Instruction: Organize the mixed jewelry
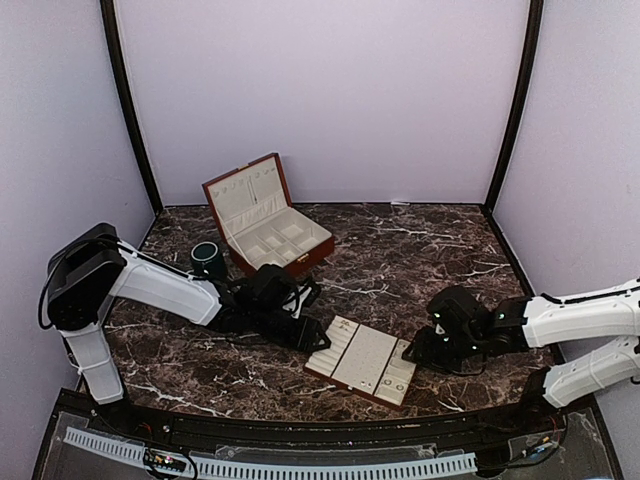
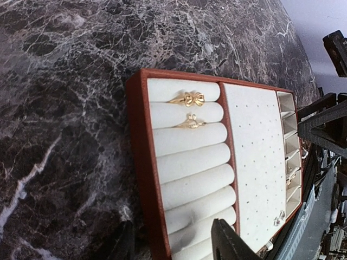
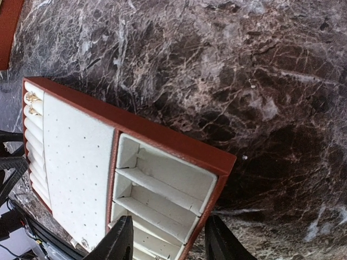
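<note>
**Jewelry sorting partly done**

Two rings sit on the ring rolls of the tray, studs on its peg panel. Left pincer and right pincer stand half-wide astride its ends, holding nothing. Green cup: contents unseen.

Table: dark marble table with white veins, filling most of the view.
Tray: red-brown jewelry tray with cream lining, lying flat on the marble.
Tray layout: ring rolls in one section, a perforated panel beside them, and small compartments along the far side.
Rings: bow-topped gold ring in the first slot, slimmer gold ring in the next.
Studs: tiny silvery studs near one corner of the panel.
Gripper: left gripper above the tray's near end, its dark fingers spread apart, nothing held.
</note>
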You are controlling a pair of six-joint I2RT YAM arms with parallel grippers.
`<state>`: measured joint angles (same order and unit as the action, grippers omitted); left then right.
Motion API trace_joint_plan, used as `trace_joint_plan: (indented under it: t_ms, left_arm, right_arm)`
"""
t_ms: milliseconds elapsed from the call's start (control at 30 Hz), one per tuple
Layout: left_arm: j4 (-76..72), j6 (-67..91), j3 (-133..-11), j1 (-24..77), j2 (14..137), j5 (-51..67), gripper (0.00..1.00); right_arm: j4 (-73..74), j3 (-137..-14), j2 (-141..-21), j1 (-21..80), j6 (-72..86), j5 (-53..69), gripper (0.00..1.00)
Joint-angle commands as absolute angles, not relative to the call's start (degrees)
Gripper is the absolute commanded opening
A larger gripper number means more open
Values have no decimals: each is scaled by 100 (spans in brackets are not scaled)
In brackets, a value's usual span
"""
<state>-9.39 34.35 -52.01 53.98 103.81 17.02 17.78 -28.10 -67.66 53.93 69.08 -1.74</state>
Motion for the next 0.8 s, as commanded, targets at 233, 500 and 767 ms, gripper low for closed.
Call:
trace_joint_plan:
  t_ms: [233,500,767]
  left_arm:
    - [-1166,3519,-5116,5423,10440,1466,44]
    - [-1477,3671,-5412,5367,10666,1448,42]
    - [-1594,3567,-5444,5162,10638,1326,47]
  right_arm:
    - [895,-3130,-7386,5379,6842,-460,43]
    - [714,-3530,-7826,5356,6775,-1009,43]
    - [777,-3995,-8147,5048,6282,-1257,44]
